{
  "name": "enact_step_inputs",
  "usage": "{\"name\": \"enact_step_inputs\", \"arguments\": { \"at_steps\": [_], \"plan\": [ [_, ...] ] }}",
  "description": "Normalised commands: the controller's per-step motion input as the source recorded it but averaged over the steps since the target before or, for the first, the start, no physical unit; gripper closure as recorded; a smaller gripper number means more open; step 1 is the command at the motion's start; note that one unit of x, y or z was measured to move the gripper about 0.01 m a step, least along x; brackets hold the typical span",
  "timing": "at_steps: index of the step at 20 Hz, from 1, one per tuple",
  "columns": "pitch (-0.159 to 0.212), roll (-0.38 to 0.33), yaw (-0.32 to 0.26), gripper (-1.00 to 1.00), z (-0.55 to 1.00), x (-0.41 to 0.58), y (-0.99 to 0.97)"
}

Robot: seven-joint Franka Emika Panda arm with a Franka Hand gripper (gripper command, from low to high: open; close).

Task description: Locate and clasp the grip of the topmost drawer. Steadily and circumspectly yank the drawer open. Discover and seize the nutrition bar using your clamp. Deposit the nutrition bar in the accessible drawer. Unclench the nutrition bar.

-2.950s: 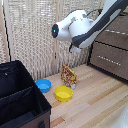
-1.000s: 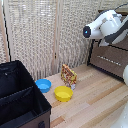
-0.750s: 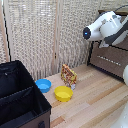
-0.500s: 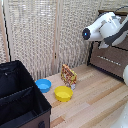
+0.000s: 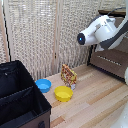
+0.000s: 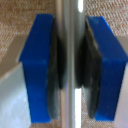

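Wrist view: the clamp point(image 6: 69, 64) has its two blue-tipped fingers point(image 6: 37, 67) closed on the silver bar handle point(image 6: 69, 30), which runs between the pads with both dark inner faces pressed against it. The handle looks rigid, smooth and possibly slippery, so a centred hold across the bar, as shown, should suit a straight, slow pull; the topmost drawer point(image 5: 116, 61) is probably fairly heavy and stiff on its runners. Exterior view: nearest the camera stands one black bin point(image 5: 20, 100); beyond it lie one yellow bowl point(image 5: 63, 93) and one blue bowl point(image 5: 43, 85). Just beside the yellow bowl, on its far side, the single nutrition bar point(image 5: 68, 75) stands upright on the wooden surface, well apart from the drawer. It appears light, crinkly and easily crushed, best taken across its thin faces. Farthest, the white arm point(image 5: 100, 31) reaches to the dresser.
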Motion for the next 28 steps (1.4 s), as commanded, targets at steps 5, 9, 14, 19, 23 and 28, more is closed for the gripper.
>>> {"name": "enact_step_inputs", "arguments": {
  "at_steps": [5,9,14,19,23,28],
  "plan": [
    [-0.005,-0.009,-0.015,1.0,0.0,0.0,0.99],
    [-0.002,-0.055,-0.025,-1.0,0.01,0.0,0.56],
    [0.006,-0.016,-0.003,-1.0,0.07,0.0,0.09],
    [-0.023,0.039,0.001,-1.0,0.17,0.05,0.22],
    [0.022,0.139,0.001,-1.0,0.05,0.169,0.44],
    [0.053,0.168,-0.032,-1.0,0.09,0.301,0.49]
  ]
}}
